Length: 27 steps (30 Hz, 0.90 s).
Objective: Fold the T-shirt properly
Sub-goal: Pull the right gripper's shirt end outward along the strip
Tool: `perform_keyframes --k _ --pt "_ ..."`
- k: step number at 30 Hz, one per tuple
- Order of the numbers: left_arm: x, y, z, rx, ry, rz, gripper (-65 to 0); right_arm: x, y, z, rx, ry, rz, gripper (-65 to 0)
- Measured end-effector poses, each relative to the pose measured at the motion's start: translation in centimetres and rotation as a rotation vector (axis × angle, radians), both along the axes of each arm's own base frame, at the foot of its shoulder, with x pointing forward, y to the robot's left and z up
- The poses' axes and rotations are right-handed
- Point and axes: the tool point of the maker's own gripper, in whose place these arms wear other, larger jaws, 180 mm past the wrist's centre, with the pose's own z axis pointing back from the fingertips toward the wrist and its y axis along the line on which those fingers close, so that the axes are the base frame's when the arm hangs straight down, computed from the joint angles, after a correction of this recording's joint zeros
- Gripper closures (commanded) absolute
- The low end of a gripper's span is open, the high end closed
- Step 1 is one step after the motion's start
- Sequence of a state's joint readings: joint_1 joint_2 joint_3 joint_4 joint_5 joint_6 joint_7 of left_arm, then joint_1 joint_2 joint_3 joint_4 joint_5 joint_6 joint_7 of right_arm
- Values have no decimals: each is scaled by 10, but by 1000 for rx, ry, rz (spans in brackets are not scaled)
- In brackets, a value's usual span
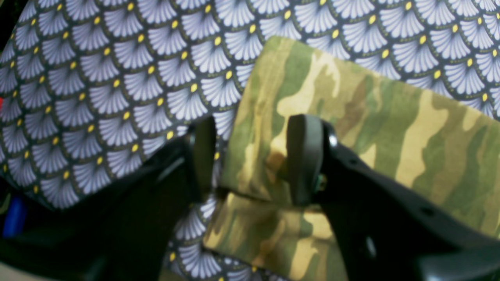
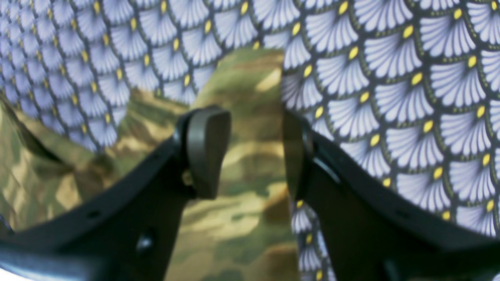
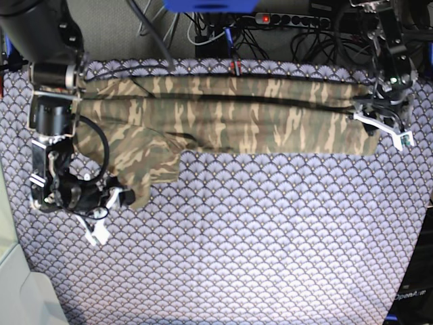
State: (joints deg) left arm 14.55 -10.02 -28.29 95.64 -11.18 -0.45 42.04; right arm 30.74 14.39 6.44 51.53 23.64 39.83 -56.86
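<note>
The only readable text was faint grey lettering, "OpenArm", on the dark robot base [image 3: 411, 298] at lower right

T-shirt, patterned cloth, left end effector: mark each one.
T-shirt [image 3: 270, 122]: base view, middle of the folded body.
patterned cloth [image 3: 257, 230]: base view, bare area below the shirt.
left end effector [image 1: 250, 156]: left wrist view, between its open fingertips.

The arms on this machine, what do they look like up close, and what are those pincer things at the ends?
Both arms are mostly black, chunky jointed segments with black cables looped alongside. The left end effector has two matte black fingers ending in flat, rounded pads, with small holes and a screw in the plastic. The right end effector looks the same. From the base view, white bracket pieces show near each tip.
</note>
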Motion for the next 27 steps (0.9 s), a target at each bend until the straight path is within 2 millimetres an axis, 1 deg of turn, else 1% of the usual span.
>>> perform_keyframes --k 5,7,10,14,16,19,21,25,27 --pt "1 0 1 -1 -3 0 -294 7 -5 -5 9 13 -14 -274" --pt "6 -1 3 -3 -13 1 -294 8 -4 -6 14 10 -13 -274" --pt "13 0 9 -1 -35 1 -294 5 1 -10 11 23 -1 -274" --pt "13 -1 9 -3 -33 1 -294 -1 14 -16 35 33 10 -272" --pt "14 -1 9 -3 -36 1 -294 -6 16 -22 40 47 12 -269" --pt "16 0 10 -3 -39 1 -294 -6 15 -23 35 42 9 -255" --pt "15 -1 10 -4 -38 1 -294 -4 15 -21 38 31 6 -206" --pt "15 -1 10 -4 -38 2 -294 -3 16 -21 42 29 5 -56" --pt "15 -1 10 -4 -38 2 -294 -3 16 -20 42 27 5 -8"
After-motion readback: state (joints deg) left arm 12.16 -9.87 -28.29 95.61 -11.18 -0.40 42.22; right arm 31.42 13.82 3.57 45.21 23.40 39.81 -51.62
